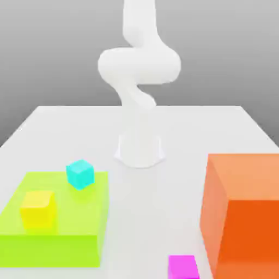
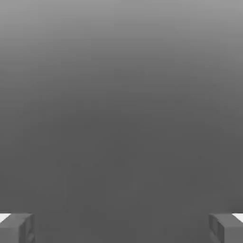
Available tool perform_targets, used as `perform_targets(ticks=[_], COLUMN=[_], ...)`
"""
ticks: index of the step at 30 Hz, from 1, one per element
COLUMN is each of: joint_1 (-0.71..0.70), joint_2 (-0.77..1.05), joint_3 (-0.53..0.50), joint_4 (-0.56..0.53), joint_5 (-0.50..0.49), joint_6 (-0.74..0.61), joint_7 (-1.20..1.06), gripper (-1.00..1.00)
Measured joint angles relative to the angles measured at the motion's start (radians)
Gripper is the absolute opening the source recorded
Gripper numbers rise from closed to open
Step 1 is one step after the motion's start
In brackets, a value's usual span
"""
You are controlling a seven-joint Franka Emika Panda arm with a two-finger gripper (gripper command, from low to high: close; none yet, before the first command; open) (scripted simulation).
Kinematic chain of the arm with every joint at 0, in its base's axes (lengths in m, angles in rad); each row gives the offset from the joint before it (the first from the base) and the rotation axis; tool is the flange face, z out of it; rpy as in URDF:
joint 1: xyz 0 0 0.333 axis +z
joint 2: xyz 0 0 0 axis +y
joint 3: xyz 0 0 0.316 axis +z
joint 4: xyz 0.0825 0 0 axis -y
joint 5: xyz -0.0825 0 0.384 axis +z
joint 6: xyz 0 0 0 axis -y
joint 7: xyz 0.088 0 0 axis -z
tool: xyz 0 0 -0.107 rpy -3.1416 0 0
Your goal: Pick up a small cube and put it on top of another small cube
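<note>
A small magenta cube [image 1: 183, 267] lies on the white table at the front edge of the exterior view, just left of the big orange block. A cyan cube [image 1: 80, 174] and a yellow cube [image 1: 37, 208] sit on the flat lime-green block. The white arm [image 1: 139, 71] rises from its base at the table's middle and curls upward. In the hand view my gripper [image 2: 121, 228] is open, its two grey fingertips [image 2: 17, 227] far apart with nothing between them, facing plain grey background.
A big orange block [image 1: 242, 212] stands at the exterior view's right front. A low lime-green block [image 1: 57, 220] takes up the left front. The arm's round base [image 1: 139, 150] stands mid-table.
</note>
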Motion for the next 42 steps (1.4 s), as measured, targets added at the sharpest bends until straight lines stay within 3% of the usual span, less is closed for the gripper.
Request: perform_targets(ticks=[10,16,21,26,28,29,33,36,37,42], joint_1=[0.158,0.238,0.286,0.293,0.263,0.253,0.441,0.636,0.671,0.671], joint_2=[0.28,0.451,0.603,0.71,0.72,0.747,0.892,0.998,1.016,1.016], joint_3=[0.22,0.398,0.558,0.636,0.636,0.623,0.347,0.122,0.086,0.086], joint_4=[-0.169,-0.292,-0.405,-0.543,-0.604,-0.615,-0.596,-0.57,-0.566,-0.566], joint_5=[0.192,0.251,0.227,0.103,0.061,-0.007,-0.347,-0.484,-0.49,-0.49], joint_6=[0.209,0.34,0.46,0.54,0.546,0.565,0.662,0.746,0.761,0.764], joint_7=[0.252,0.467,0.707,0.998,1.088,1.149,1.405,1.511,1.517,1.517], gripper=[0.0,0.0,0.0,0.0,0.0,0.0,0.0,0.0,-1.0,-1.0])
